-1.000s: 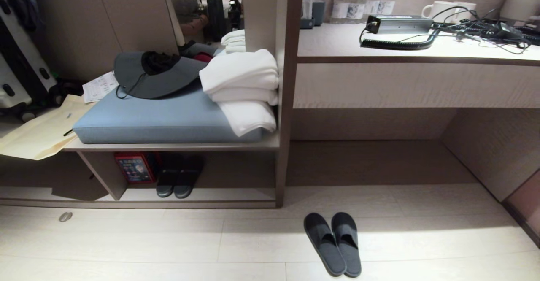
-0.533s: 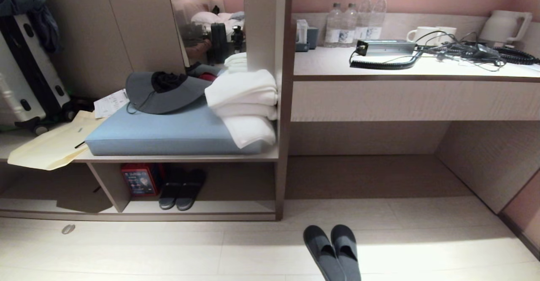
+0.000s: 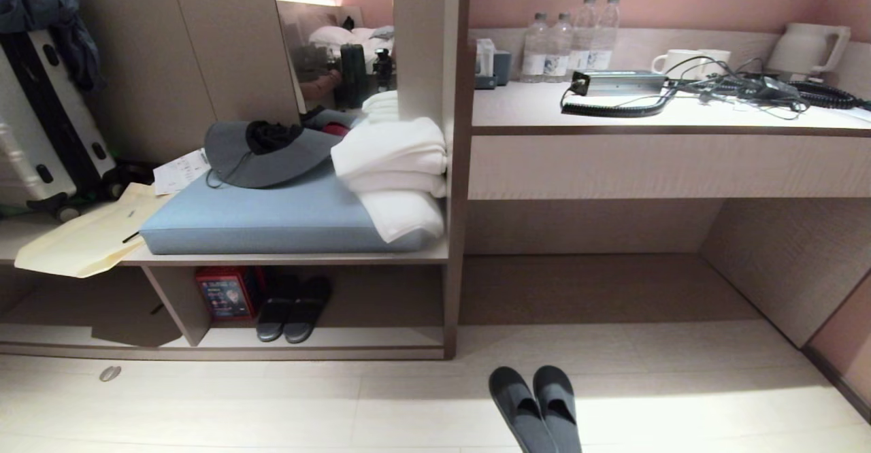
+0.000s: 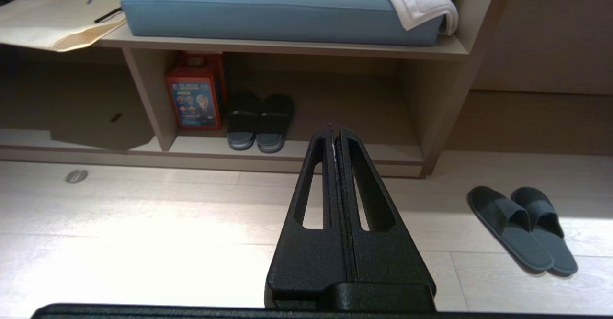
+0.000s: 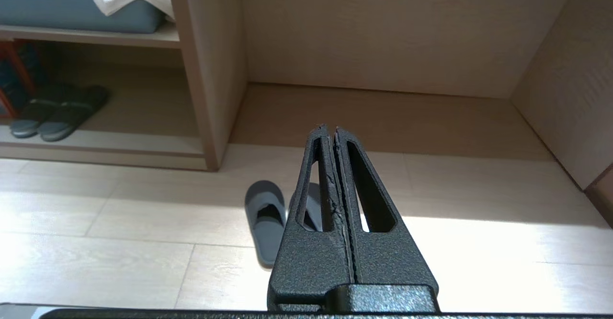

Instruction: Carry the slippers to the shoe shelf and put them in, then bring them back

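**Inspector:** What has changed over the last second?

**Assistant:** The head view has swung upward as a whole. The pink wall and the water bottles [image 3: 570,38] on the long pale desk [image 3: 667,116] show more fully, and everything sits lower in the picture. That is the camera moving; nothing in the room has shifted. The pair of dark grey-blue ribbed fabric slippers [image 3: 535,409] lies on the pale plank floor [image 3: 272,405], side by side and touching, now cut off by the lower edge of that view.

**Inspector:** Meaning for the task?

**Assistant:** In my judgement nothing has started. The slippers lie well clear of the low beige open-fronted shoe shelf [image 3: 354,335], off to its right, in front of the space under the desk. A shinier black pair of sandals [image 3: 294,308] already stands inside the shelf beside a red box [image 3: 223,293].

**Inspector:** The hands?

**Assistant:** The left hand [image 4: 334,132] and the right hand [image 5: 328,130] each have their fingers pressed together on nothing, hanging above the floor. The right one is nearer the slippers.

**Inspector:** Any writing?

**Assistant:** The red box carries printed pictures and text, the bottles have labels, and a white paper slip [image 3: 178,170] lies by the grey sun hat [image 3: 269,154]. None of it can be read.
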